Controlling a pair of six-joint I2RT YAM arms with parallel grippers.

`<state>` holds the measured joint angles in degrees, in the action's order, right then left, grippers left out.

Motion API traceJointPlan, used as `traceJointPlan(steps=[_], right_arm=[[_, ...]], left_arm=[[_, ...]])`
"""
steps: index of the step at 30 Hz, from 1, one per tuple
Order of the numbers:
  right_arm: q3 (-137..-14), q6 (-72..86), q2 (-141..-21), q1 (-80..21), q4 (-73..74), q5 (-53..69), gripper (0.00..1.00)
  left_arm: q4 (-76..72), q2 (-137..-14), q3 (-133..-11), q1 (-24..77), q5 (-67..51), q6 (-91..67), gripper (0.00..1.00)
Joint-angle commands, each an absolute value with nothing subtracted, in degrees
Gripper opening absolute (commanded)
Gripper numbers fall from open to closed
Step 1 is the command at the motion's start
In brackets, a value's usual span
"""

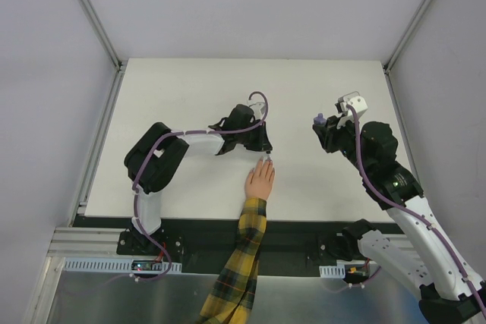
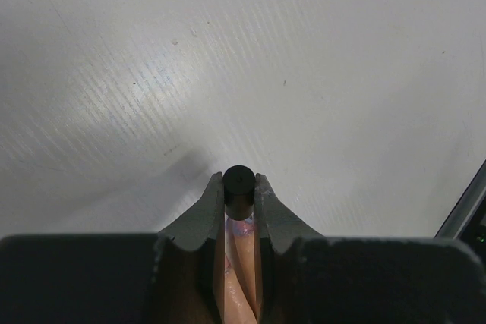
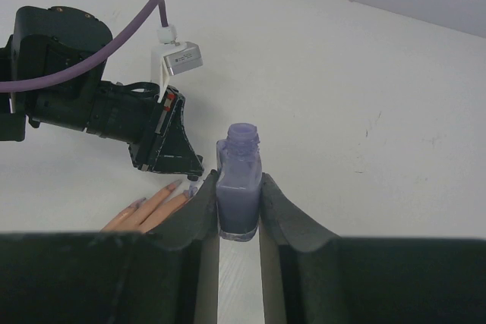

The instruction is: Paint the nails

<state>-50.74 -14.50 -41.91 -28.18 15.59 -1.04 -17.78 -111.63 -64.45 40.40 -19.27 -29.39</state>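
Note:
A pale hand [image 1: 260,181] with a yellow-and-dark plaid sleeve [image 1: 244,256] lies flat at the table's near edge, fingers pointing away. My left gripper [image 1: 266,155] hangs right over the fingertips, shut on the black cap [image 2: 238,186] of a brush. Below the cap a nail [image 2: 243,226] shows purple polish; the brush tip itself is hidden. To the right, my right gripper [image 1: 323,124] is shut on the small purple bottle [image 3: 238,187], which stands uncapped. The right wrist view shows the nails [image 3: 175,185] next to the left gripper [image 3: 182,168], tinted purple.
The white table [image 1: 190,96] is bounded by grey walls and metal frame posts at the back corners. The left arm's purple cable [image 1: 258,104] loops above its wrist. A dark strip and metal rail [image 1: 99,263] run along the near edge, where the sleeve crosses.

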Motion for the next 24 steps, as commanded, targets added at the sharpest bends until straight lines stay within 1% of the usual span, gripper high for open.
traceJointPlan(steps=[1,24], right_arm=[[-51.0,-13.9,-41.0,-27.9,12.2,-0.5,0.00],[-51.0,-14.1,-41.7,-27.8,12.1,-0.9,0.01]], left_arm=[[-18.7,-109.1,-63.5,39.9,-20.4,-30.1,0.00],[-18.6,-113.7,-68.2,39.8,-20.7,-29.0,0.00]])
